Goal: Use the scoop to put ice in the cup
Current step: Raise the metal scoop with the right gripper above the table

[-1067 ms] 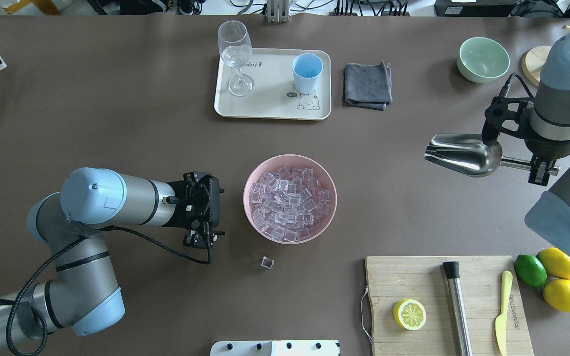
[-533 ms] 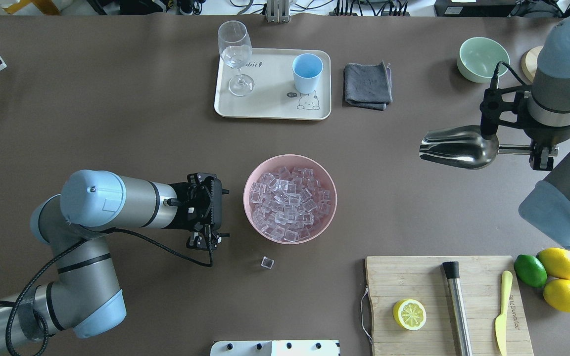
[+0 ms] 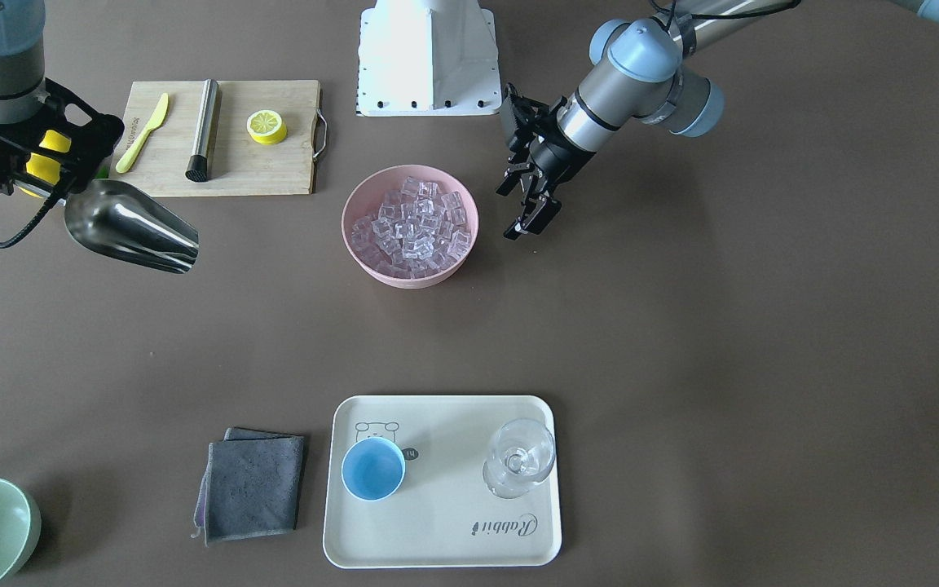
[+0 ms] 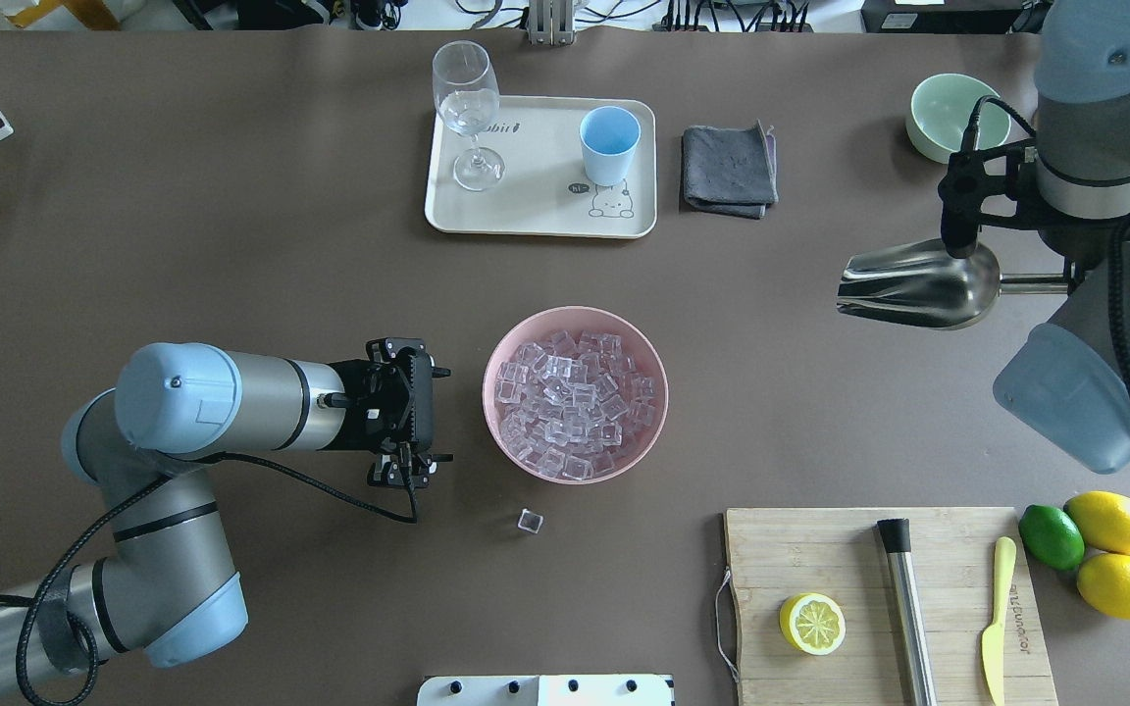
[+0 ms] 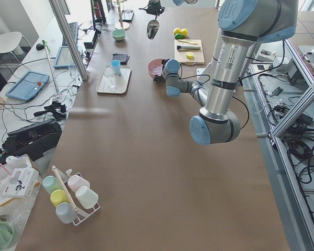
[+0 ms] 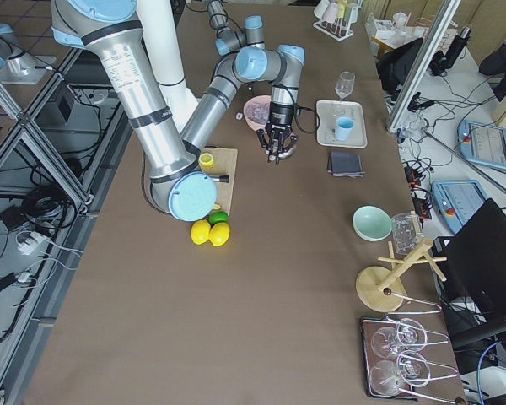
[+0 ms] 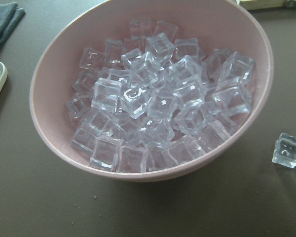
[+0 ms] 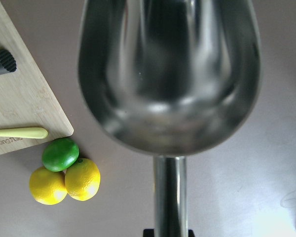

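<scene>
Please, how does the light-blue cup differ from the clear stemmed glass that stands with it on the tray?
The cup is opaque light blue; the glass is transparent. The cup has plain walls and no stem; the glass has a rounded bowl on a thin stem with a flat foot. The glass stands taller than the cup. Both stand upright on the cream tray, apart from each other, and no ice shows in either.

Light: bright, even, diffuse, from overhead
Shadows: soft and faint, a dim halo on the table around the pink bowl
Glare: white highlights on ice; streaky reflections in scoop
Focus: scoop trough slightly soft in right wrist view
Distortion: side views bend at edges
</scene>
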Tool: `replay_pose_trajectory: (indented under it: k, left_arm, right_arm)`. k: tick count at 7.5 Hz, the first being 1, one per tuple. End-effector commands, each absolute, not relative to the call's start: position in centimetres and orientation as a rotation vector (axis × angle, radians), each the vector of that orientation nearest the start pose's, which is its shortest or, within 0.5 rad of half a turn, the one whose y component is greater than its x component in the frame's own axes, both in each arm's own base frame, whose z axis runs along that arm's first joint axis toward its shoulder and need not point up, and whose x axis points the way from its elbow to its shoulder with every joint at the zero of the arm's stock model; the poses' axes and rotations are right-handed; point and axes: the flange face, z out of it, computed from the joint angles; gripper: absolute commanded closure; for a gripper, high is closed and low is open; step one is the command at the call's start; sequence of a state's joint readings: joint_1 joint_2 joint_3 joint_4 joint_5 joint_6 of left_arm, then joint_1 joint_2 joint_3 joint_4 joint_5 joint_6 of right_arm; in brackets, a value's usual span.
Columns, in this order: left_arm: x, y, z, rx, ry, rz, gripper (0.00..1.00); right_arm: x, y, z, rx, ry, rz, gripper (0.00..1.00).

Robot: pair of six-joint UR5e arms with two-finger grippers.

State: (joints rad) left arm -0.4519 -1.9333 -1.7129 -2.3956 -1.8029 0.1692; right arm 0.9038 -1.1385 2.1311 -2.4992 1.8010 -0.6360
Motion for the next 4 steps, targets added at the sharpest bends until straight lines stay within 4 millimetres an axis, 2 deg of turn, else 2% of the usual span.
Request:
replay_pose_trajectory:
  k: [1,2,4]
  left_arm:
    - [51.3,-37.3,28.9,1.175,0.839,1.224,0.02]
    - [52.1,-37.6,29.4,1.168,0.834,1.231,0.02]
    - [52.7,-37.8,29.1,1.173,0.839,1.230,0.02]
  right_arm:
    - [-24.8,-47.6,25.3,0.000,-0.186,-1.378,1.00]
    - [-27.2,-47.2,23.4,0.018,-0.196,-1.416,1.00]
    - [-30.7,-46.9,18.5,0.009,-0.217,-1.460,1.00]
